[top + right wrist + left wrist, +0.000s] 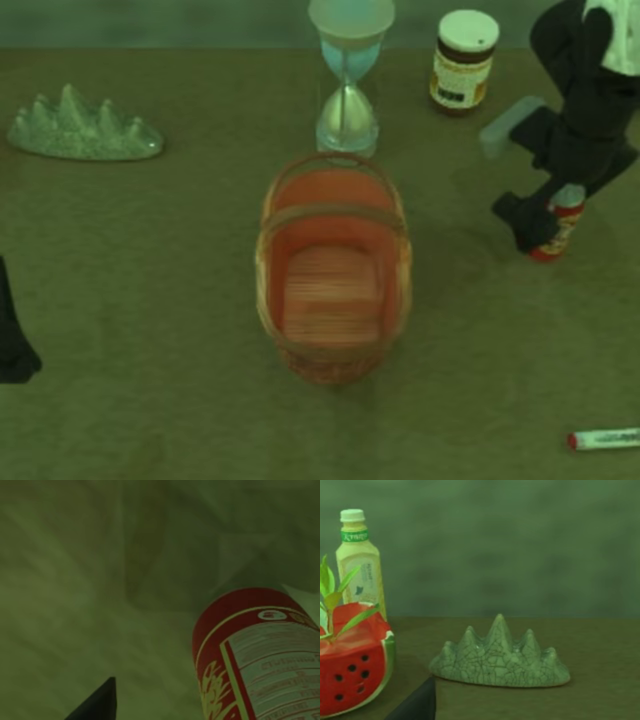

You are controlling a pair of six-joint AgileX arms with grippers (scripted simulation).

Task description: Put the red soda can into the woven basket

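The right gripper (548,212) sits down over the red soda can (562,228), its fingers open, not yet clasping the can. The can stands on the table's right side, well apart from the woven basket (333,268) at centre, with bare tabletop between them. The right arm reaches in from the far right corner. The left arm is parked at the left edge; I cannot tell its claw's state.

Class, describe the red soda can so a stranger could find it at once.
Start at the large orange-red woven basket mid-table and look right. There the right gripper is at a small red soda can. Unlike the wider white-lidded jar behind, it is slim and red.
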